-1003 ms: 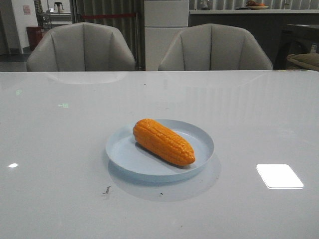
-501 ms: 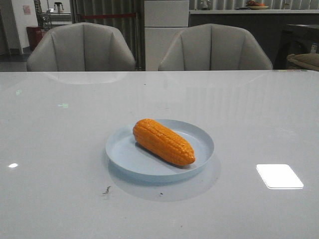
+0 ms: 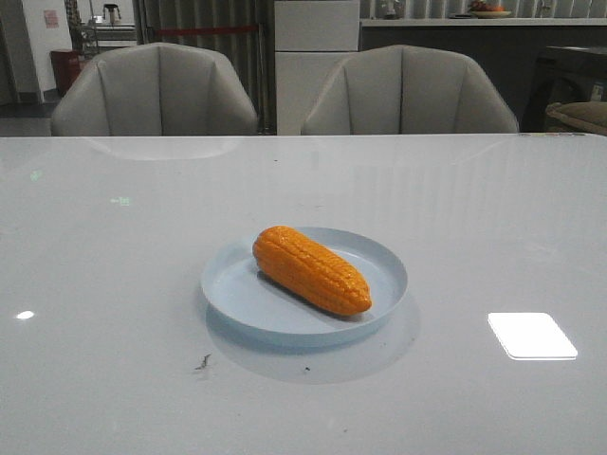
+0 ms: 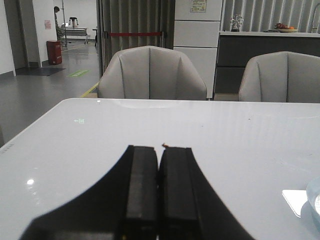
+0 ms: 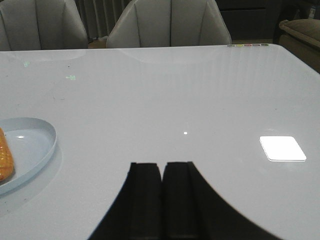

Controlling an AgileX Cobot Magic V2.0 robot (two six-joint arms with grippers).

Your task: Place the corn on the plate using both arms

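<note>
I see the corn cob [image 3: 311, 269] lying in the pale blue plate [image 3: 237, 301]; it's probably light, stiff and glossy-slick, so I'd grip mid-body. Left gripper [image 4: 158, 200] and right gripper [image 5: 162, 200] jaws are pressed together, empty.

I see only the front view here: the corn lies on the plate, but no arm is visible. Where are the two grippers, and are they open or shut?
Observer: The left gripper is shut, its fingers pressed together, with nothing between them. It sits above bare table.
Operator: And the right one?
Observer: The right gripper is also shut and empty.
Operator: Is either one near the plate?
Observer: In the right wrist view the plate with the corn lies off to the side of that gripper, clearly apart from it. The left wrist view catches only the plate's rim at its edge.
</note>
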